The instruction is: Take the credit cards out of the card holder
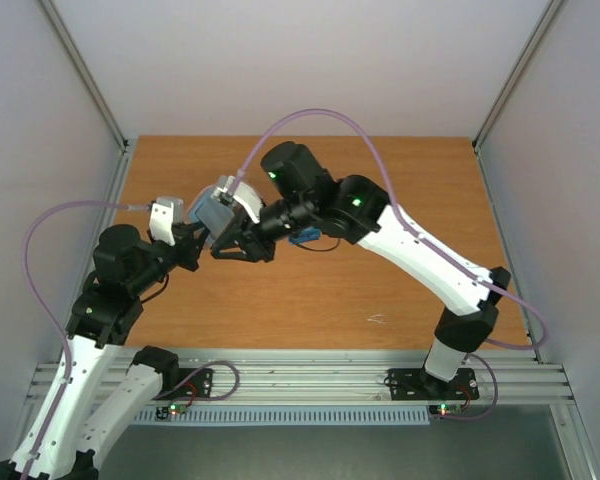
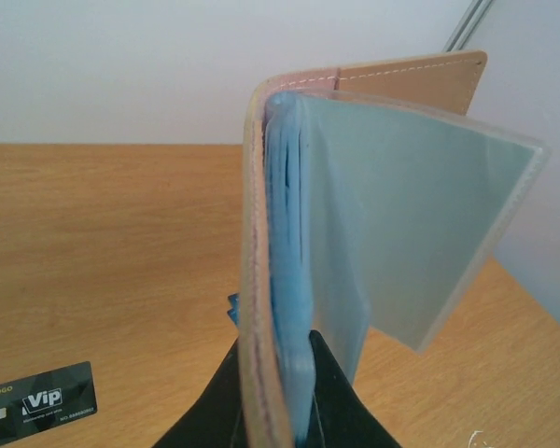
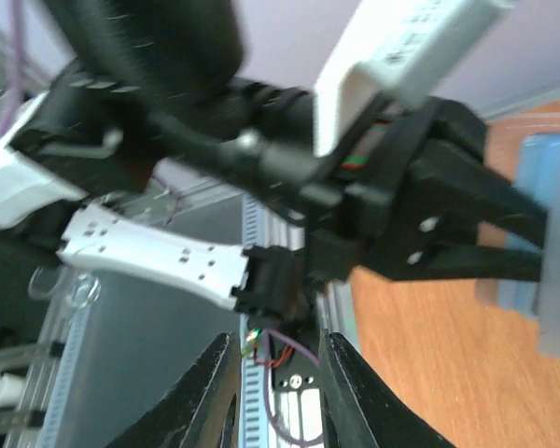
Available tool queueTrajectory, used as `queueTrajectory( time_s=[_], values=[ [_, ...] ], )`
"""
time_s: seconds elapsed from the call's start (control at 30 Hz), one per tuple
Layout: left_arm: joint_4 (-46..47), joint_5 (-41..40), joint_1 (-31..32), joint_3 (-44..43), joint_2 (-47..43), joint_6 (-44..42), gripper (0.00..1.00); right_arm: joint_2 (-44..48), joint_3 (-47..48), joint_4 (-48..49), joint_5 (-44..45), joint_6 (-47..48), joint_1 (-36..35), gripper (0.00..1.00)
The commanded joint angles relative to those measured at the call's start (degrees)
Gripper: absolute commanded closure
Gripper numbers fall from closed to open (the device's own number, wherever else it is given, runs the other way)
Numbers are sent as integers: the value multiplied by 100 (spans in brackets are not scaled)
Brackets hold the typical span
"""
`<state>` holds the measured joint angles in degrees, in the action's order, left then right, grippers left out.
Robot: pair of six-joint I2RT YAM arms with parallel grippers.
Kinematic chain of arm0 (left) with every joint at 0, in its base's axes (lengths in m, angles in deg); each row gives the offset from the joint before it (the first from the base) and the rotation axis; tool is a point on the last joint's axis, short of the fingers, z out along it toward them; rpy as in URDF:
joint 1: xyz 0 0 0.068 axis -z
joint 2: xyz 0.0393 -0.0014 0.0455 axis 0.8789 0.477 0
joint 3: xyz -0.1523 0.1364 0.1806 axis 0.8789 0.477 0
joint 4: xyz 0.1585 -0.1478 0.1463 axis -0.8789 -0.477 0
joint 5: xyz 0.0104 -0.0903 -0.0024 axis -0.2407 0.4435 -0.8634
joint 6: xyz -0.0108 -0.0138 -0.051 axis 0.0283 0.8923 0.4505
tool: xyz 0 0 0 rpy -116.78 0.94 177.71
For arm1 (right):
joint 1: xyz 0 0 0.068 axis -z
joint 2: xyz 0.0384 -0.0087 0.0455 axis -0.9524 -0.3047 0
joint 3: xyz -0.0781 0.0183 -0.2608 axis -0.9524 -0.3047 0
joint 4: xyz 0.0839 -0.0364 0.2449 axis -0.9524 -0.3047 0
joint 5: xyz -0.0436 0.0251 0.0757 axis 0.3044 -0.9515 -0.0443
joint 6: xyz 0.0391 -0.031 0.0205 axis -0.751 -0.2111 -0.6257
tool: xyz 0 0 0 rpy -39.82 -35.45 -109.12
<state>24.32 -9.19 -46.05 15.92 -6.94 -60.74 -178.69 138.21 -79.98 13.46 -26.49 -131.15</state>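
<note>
Left gripper [image 2: 275,373]: clenched on the bottom edge of the holder [image 2: 401,215], one finger on each side of the taupe cover. It holds the holder up off the table [image 1: 400,170], left of centre and about midway between the near and far edges.

Holder: stands upright with the spine to the left in the left wrist view. It is fanned open, and a pale blue panel swings out to the right. Brighter blue layers sit packed against the cover at the fold. I cannot tell whether these are a card or a pocket.

Right gripper [image 3: 277,364]: released, jaws apart with nothing between them. In the top view it sits just beside the holder, on the near-right side. I cannot tell whether it touches the holder. Its wrist camera looks across at the left arm's fingers, with the holder at the right edge of that view.

Blue card [image 1: 305,237]: flat on the table near the centre, partly hidden under the right forearm.

Black card [image 2: 42,403]: flat on the table, face up, white "VIP" lettering, well apart from the holder. It shows only in the left wrist view, so I cannot place it against the table edges.
</note>
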Motion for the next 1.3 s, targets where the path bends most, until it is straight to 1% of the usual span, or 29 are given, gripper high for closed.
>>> queueTrajectory(
  time_s=[0.0, 0.03, 0.07, 0.1, 0.17, 0.27, 0.33, 0.43, 0.5, 0.6, 0.67, 0.73, 0.8, 0.87, 0.9, 1.0, 1.07, 1.17, 1.27],
  values=[
    [81, -186, -25, -170, -45, -114, 100, -262, -36, 972, 556, -597, 4, 76],
    [32, -393, -25, -181, -35, -49, 100, -313, -90, 998, 727, -569, -21, 77],
    [-159, -746, -56, -244, 8, 219, 100, -331, -140, 999, 924, -517, -59, 77],
    [-504, -1177, -118, -369, 108, 428, 100, -317, -227, 1025, 1085, -504, -80, 77],
    [-1753, -2062, -176, -685, 528, 821, 100, -262, -384, 1080, 1297, -507, -78, 77],
    [-2908, -3178, -174, -900, 1199, 684, 100, -229, -474, 973, 1498, -443, -76, 77],
    [-3080, -3722, -175, -883, 1439, 596, 100, -199, -565, 915, 1582, -361, -78, 76],
    [-2961, -3804, -176, -1087, 1702, 408, 100, -96, -828, 1080, 1516, -292, -22, 75],
    [-2851, -3564, -180, -1268, 1867, 396, 100, -55, -1047, 1398, 1028, -436, 120, 75],
    [-2730, -2926, -183, -1452, 2089, 464, 100, -150, -1348, 2085, 76, -868, 372, 75],
    [-2621, -2337, -183, -1466, 2169, 756, 100, -313, -1362, 2284, -48, -918, 421, 75],
    [-2335, -1545, -192, -1439, 2203, 1102, 100, -511, -1252, 2301, -142, -901, 494, 74],
    [-2035, -863, -207, -1419, 2213, 1300, 100, -634, -1308, 2602, -493, -1233, 753, 75],
    [-1744, -342, -253, -1426, 2194, 1397, 100, -680, -1562, 3228, -872, -1757, 1104, 76],
    [-1628, -120, -307, -1420, 2172, 1419, 100, -705, -1655, 3428, -909, -1880, 1245, 77],
    [-1305, 462, -506, -1359, 2110, 1428, 100, -943, -1317, 3010, -948, -1542, 1437, 77],
    [-988, 1069, -668, -1264, 2070, 1436, 100, -1221, -967, 2627, -1116, -1258, 1514, 76],
    [-38, 1923, -743, -929, 1866, 1404, 100, -1403, -639, 2166, -1307, -999, 1744, 76],
    [772, 2396, -789, -585, 1523, 1332, 100, -1337, -461, 1746, -1717, -772, 2005, 73]
  ],
)
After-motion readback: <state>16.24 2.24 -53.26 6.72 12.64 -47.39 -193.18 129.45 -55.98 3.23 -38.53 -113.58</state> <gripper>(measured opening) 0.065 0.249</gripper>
